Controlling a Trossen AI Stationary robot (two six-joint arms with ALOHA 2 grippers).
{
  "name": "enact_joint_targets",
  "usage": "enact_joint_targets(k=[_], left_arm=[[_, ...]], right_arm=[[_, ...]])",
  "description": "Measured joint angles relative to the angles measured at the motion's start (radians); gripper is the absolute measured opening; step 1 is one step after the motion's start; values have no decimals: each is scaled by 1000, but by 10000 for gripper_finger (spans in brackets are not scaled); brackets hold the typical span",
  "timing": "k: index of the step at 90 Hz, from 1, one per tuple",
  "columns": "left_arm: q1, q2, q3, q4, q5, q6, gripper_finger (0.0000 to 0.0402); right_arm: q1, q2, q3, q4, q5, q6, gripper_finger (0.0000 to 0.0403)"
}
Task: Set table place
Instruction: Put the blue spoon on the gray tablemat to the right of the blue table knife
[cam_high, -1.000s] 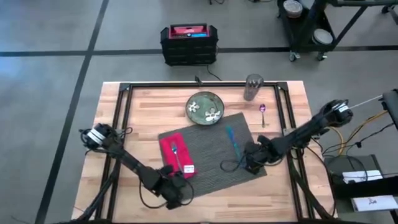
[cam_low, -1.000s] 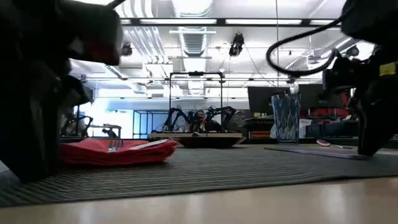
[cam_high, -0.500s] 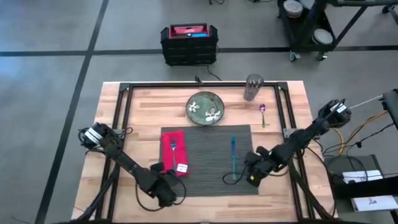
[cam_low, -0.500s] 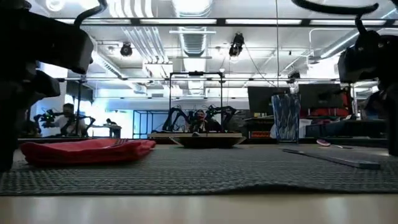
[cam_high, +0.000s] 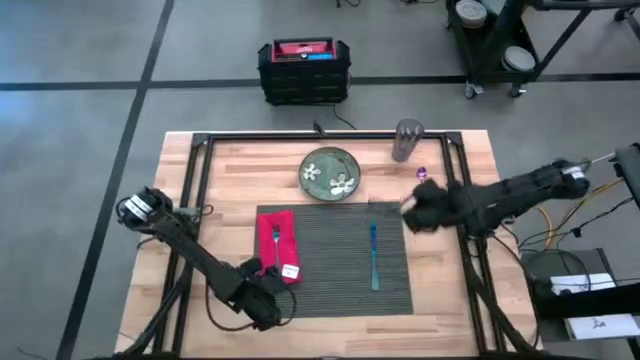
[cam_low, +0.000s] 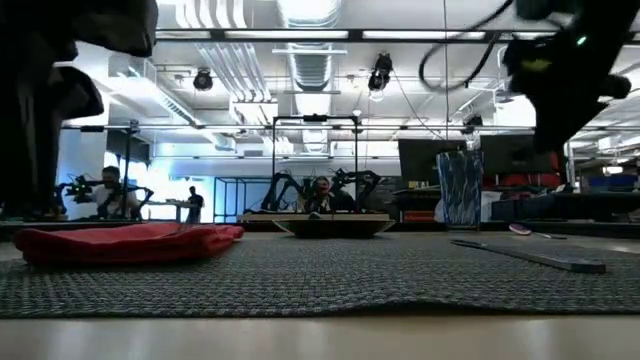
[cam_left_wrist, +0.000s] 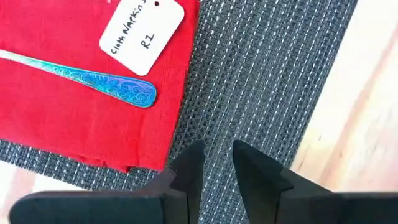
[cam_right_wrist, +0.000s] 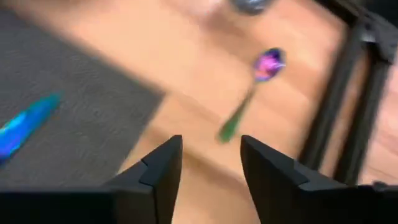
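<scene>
The dark grey ribbed placemat (cam_high: 335, 272) lies flat and square on the wooden table (cam_high: 220, 180). On its left part rests a red napkin (cam_high: 270, 250) with a white tag, and a blue-handled fork (cam_left_wrist: 93, 84) lies on the napkin. A blue knife (cam_high: 373, 258) lies on the mat's right part. My left gripper (cam_left_wrist: 217, 149) hovers over the mat's near-left corner with its fingers slightly apart and nothing between them. My right gripper (cam_right_wrist: 211, 162) is open above bare wood beyond the mat's far-right corner, close to a purple-bowled spoon (cam_right_wrist: 252, 93).
A green patterned plate (cam_high: 330, 172) sits just beyond the mat's far edge, and a glass (cam_high: 407, 140) stands at the far right. The black rail frame (cam_high: 320, 135) runs around the tabletop. A black case (cam_high: 303, 70) stands on the floor behind.
The placemat, which lay askew, has been turned flat on the table until square with its edges, carrying napkin, fork and knife. My right gripper has left the mat's near-right corner and gone up and toward the far edge, to the spoon. My left gripper has lifted slightly.
</scene>
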Motion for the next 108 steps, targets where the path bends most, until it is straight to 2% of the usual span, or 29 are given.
enact_joint_targets(k=[11,20,30,37,46,71,90,108], left_arm=[[0,0,-1,14,-13,4,75],[-9,0,-1,25,-23,4,75],[-11,0,-1,40,-23,7,75],[-11,0,-1,44,-24,7,75],[-10,0,-1,44,-26,18,75],[-10,0,-1,50,-39,30,75],[-10,0,-1,57,-41,30,75],[-10,0,-1,60,-41,30,75]], right_arm=[[-268,-20,-51,131,-46,-201,158],[-473,-15,-98,268,-136,-364,151],[-639,26,-153,401,-243,-484,140],[-710,66,-180,447,-283,-515,133],[-745,117,-208,482,-298,-546,123],[-752,243,-248,611,-295,-569,98],[-753,277,-245,642,-289,-567,78],[-761,279,-246,657,-295,-571,17]])
